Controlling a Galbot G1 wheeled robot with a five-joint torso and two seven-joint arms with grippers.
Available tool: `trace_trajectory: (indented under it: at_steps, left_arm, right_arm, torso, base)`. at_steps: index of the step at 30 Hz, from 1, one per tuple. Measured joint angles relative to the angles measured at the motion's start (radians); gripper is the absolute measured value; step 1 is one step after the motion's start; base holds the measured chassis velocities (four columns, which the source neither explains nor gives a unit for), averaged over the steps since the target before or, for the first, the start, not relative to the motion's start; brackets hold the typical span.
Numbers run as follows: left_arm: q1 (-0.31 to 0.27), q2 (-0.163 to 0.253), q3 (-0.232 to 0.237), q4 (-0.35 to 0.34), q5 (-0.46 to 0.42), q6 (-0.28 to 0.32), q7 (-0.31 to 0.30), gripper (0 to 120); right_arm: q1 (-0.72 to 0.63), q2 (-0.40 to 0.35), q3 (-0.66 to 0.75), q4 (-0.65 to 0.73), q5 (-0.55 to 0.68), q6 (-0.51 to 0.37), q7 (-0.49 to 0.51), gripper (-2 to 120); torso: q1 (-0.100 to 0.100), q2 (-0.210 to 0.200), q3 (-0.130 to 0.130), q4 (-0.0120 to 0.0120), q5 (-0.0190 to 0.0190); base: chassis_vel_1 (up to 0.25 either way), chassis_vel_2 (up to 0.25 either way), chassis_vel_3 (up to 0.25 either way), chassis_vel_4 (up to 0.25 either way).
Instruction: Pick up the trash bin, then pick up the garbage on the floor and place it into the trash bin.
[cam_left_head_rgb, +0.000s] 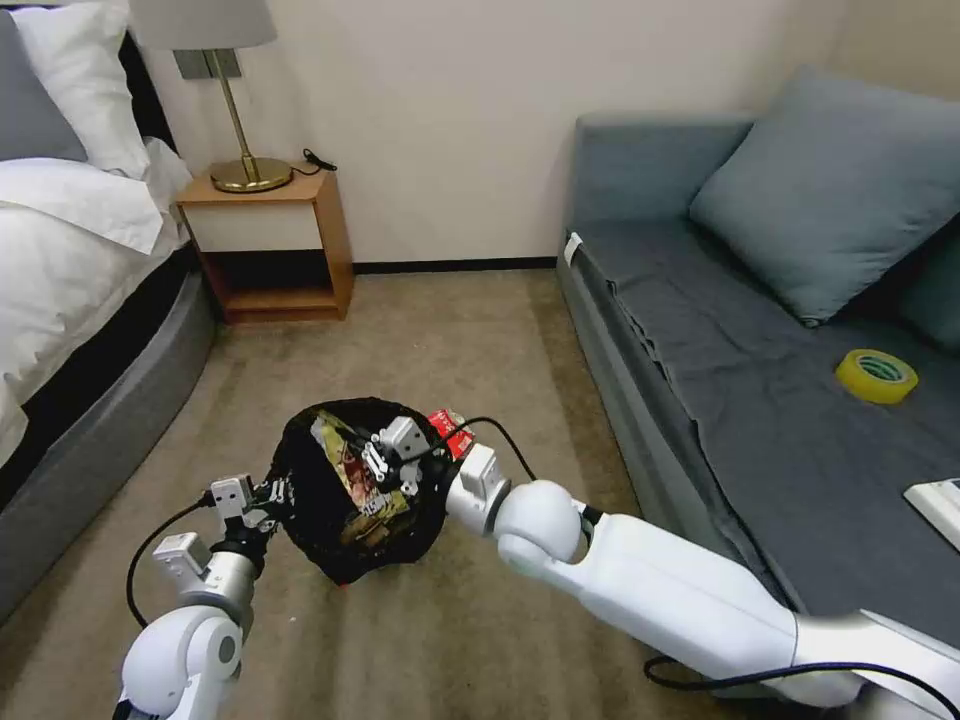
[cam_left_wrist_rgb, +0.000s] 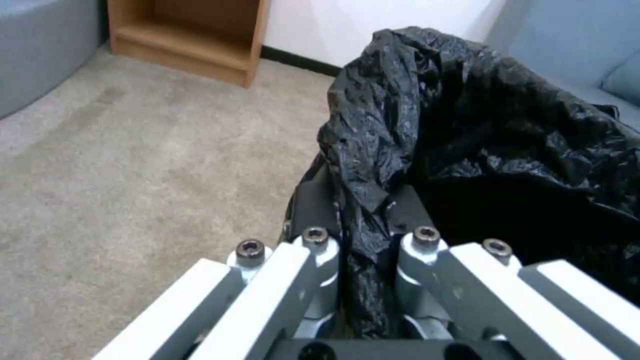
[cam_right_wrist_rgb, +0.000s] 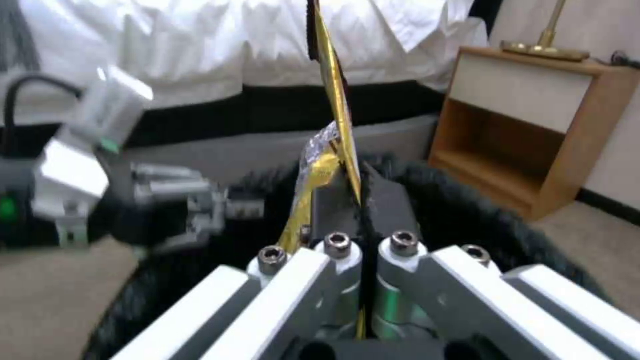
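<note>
The trash bin, lined with a crinkly black bag, hangs tilted above the carpet. My left gripper is shut on the rim of the bag, with the plastic pinched between its fingers. My right gripper is over the bin's mouth, shut on a yellow-brown snack wrapper. In the right wrist view the wrapper stands up from the closed gripper above the black rim. A red wrapper shows just behind the right wrist, by the bin's far rim.
A bed is on the left and a wooden nightstand with a lamp stands by the wall. On the right is a grey sofa carrying a yellow tape roll and a white box. Beige carpet lies between them.
</note>
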Motion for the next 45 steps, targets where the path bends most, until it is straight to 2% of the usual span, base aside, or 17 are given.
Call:
trace_trajectory:
  at_steps: [6, 10, 11, 17, 18, 22, 24, 26, 27, 29, 32, 34, 35, 40, 41, 44, 45]
  left_arm:
    - [0.005, 0.004, 0.0, -0.011, -0.01, 0.005, -0.001, 6]
    - [0.009, 0.008, 0.0, -0.015, -0.017, 0.008, -0.001, 6]
    - [0.009, 0.008, 0.0, -0.015, -0.017, 0.008, -0.001, 6]
    - [0.005, 0.019, -0.007, -0.009, -0.02, 0.008, -0.001, 6]
    - [0.005, 0.019, -0.007, -0.009, -0.02, 0.008, -0.001, 6]
    - [-0.01, 0.029, -0.02, 0.008, -0.027, 0.0, -0.002, 6]
    - [-0.012, 0.029, -0.021, 0.01, -0.026, -0.001, -0.002, 6]
    - [-0.018, 0.03, -0.026, 0.013, -0.026, -0.004, -0.004, 6]
    - [-0.024, 0.034, -0.032, 0.015, -0.025, -0.005, -0.005, 6]
    - [-0.027, 0.035, -0.035, 0.015, -0.023, -0.007, -0.006, 6]
    - [-0.031, 0.035, -0.043, 0.015, -0.013, -0.009, -0.012, 6]
    - [-0.031, 0.034, -0.044, 0.015, -0.011, -0.01, -0.012, 6]
    - [-0.031, 0.031, -0.046, 0.014, -0.006, -0.011, -0.013, 6]
    - [-0.028, 0.018, -0.051, 0.007, 0.011, -0.013, -0.021, 6]
    - [-0.028, 0.018, -0.051, 0.007, 0.011, -0.013, -0.021, 6]
    - [-0.022, 0.004, -0.061, 0.005, 0.02, -0.018, -0.03, 6]
    - [-0.022, 0.004, -0.061, 0.005, 0.02, -0.018, -0.03, 6]
  right_arm:
    - [-0.011, -0.018, -0.003, -0.005, -0.011, -0.001, -0.005, 11]
    - [-0.021, -0.027, -0.007, -0.012, -0.026, -0.012, -0.002, 33]
    - [-0.021, -0.027, -0.007, -0.012, -0.026, -0.012, -0.002, 33]
    - [-0.036, -0.05, 0.036, -0.002, -0.039, -0.016, 0.025, 56]
    - [-0.036, -0.05, 0.036, -0.002, -0.039, -0.016, 0.025, 56]
    - [-0.08, -0.116, 0.174, 0.061, -0.074, -0.014, 0.102, 76]
    - [-0.092, -0.126, 0.195, 0.072, -0.079, -0.012, 0.115, 79]
    - [-0.126, -0.152, 0.25, 0.098, -0.092, -0.003, 0.143, 85]
    - [-0.186, -0.19, 0.316, 0.137, -0.107, 0.011, 0.166, 93]
    - [-0.22, -0.207, 0.343, 0.158, -0.111, 0.014, 0.172, 96]
    - [-0.377, -0.248, 0.464, 0.242, -0.123, 0.012, 0.177, 100]
    - [-0.401, -0.25, 0.484, 0.257, -0.125, 0.01, 0.177, 100]
    - [-0.483, -0.253, 0.555, 0.306, -0.133, 0.0, 0.173, 100]
    - [-0.665, -0.238, 0.669, 0.386, -0.205, -0.023, 0.158, 100]
    - [-0.665, -0.238, 0.669, 0.386, -0.205, -0.023, 0.158, 100]
    - [-0.844, -0.197, 0.763, 0.439, -0.312, -0.02, 0.133, 100]
    - [-0.844, -0.197, 0.763, 0.439, -0.312, -0.02, 0.133, 100]
  torso:
    - [0.0, 0.0, 0.0, 0.0, 0.0]
    - [0.0, 0.0, 0.0, 0.0, 0.0]
    - [0.0, 0.0, 0.0, 0.0, 0.0]
    - [0.0, 0.0, 0.0, 0.0, 0.0002]
    - [0.0, 0.0, 0.0, 0.0, 0.0002]
    - [0.0, 0.0, 0.0, 0.0, 0.0001]
    - [0.0, 0.0, 0.0, 0.0001, 0.0001]
    - [0.0, 0.0, 0.0, 0.0, 0.0001]
    - [0.0, 0.0, 0.0, 0.0, 0.0002]
    - [0.0, 0.0, 0.0, -0.0001, 0.0002]
    - [0.0, 0.0, 0.0, -0.0002, 0.0004]
    - [0.0, 0.0, 0.0, -0.0003, 0.0004]
    - [0.0, 0.0, 0.0, -0.0002, 0.0001]
    - [0.0, 0.0, 0.0, -0.0003, 0.0002]
    - [0.0, 0.0, 0.0, -0.0003, 0.0002]
    - [0.0, 0.0, 0.0, 0.0, 0.0002]
    - [0.0, 0.0, 0.0, 0.0, 0.0002]
  base:
    - [0.0, 0.0, 0.0, 0.0]
    - [0.0, 0.0, 0.0, 0.0]
    - [0.0, 0.0, 0.0, 0.0]
    - [0.0, 0.0, 0.0, 0.0]
    - [0.0, 0.0, 0.0, 0.0]
    - [0.0, 0.0, 0.0, 0.0]
    - [0.0, 0.0, 0.0, 0.0]
    - [0.0, 0.0, 0.0, 0.0]
    - [0.0, 0.0, 0.0, 0.0]
    - [0.0, 0.0, 0.0, 0.0]
    - [0.0, 0.0, 0.0, 0.0]
    - [0.0, 0.0, 0.0, 0.0]
    - [0.0, 0.0, 0.0, 0.0]
    - [0.0, 0.0, 0.0, 0.0]
    - [0.0, 0.0, 0.0, 0.0]
    - [0.0, 0.0, 0.0, 0.0]
    - [0.0, 0.0, 0.0, 0.0]
